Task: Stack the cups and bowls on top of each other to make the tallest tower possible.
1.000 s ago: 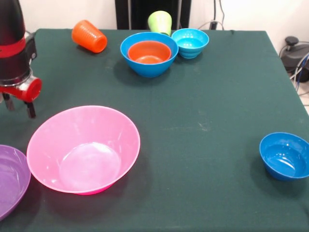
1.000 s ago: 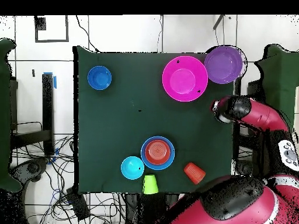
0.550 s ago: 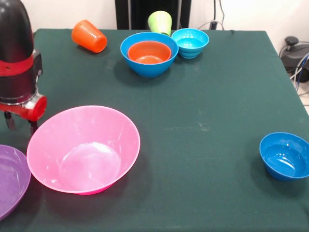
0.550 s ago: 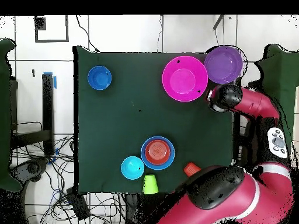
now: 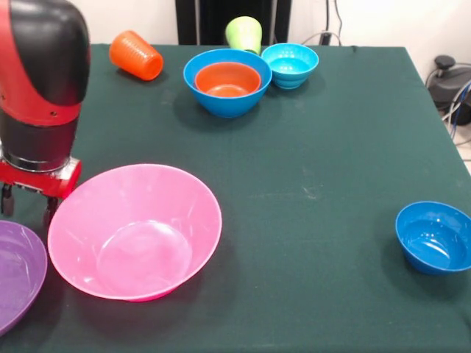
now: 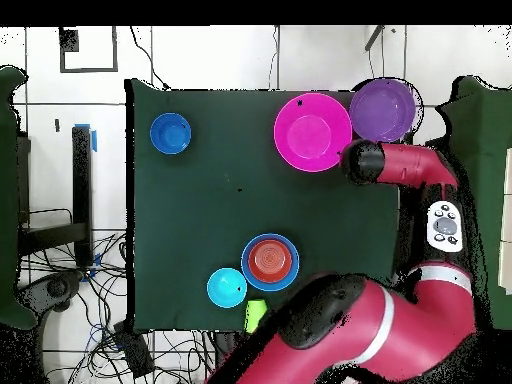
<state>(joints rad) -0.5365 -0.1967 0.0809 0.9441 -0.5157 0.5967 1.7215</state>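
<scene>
- Two risks at near left: hand released and empty, just beside pink bowl; could shove or tip it.
- Could nudge purple bowl off surface edge.

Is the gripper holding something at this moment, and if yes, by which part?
No, it is open and empty. The gripper stands low beside the pink bowl, at its rim on the side toward the purple bowl. It does not grip that rim.
</scene>
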